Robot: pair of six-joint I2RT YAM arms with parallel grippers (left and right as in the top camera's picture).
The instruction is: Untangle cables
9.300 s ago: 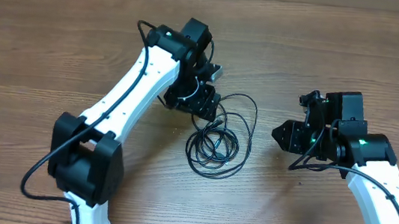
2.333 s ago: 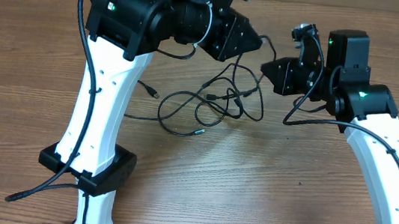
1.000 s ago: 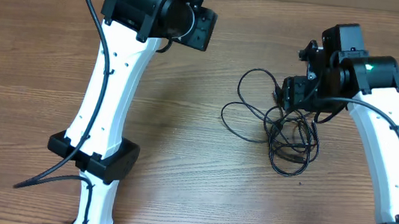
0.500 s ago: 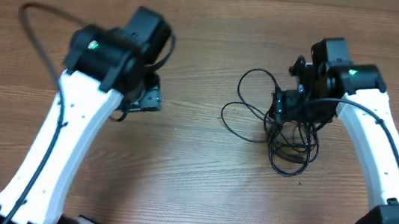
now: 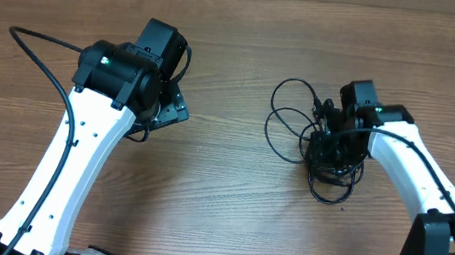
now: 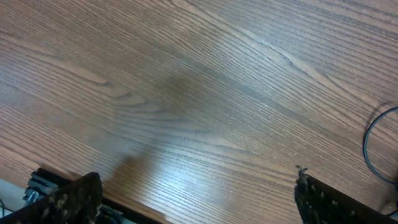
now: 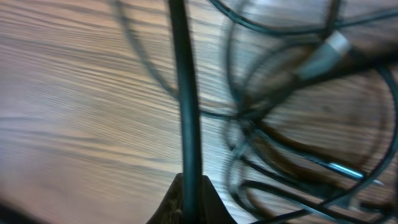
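1. The left gripper, at the end of the white and black left arm, has risen and moved left over the brown wood-grain table; its jaws have gone from half open to full width, and they hold nothing, with only bare wood between them in the left wrist view
2. That leaves the left arm out of the work for now: it is well apart from the cords, and only the edge of one loop shows at the right border of its wrist view
3. The thin black flexible cables lie in a looped heap on the right part of the table, about where they were half a second ago, with one loop reaching out to the left
4. The right gripper, open over the heap a moment ago, has now closed tight; the right wrist view shows one black strand running straight into its closed tips, so it has pinched a single cord, with a silvery plug end lying nearby
5. My reading: a fresh hold is taken, ready to draw that strand out of the tangle, which is not yet undone
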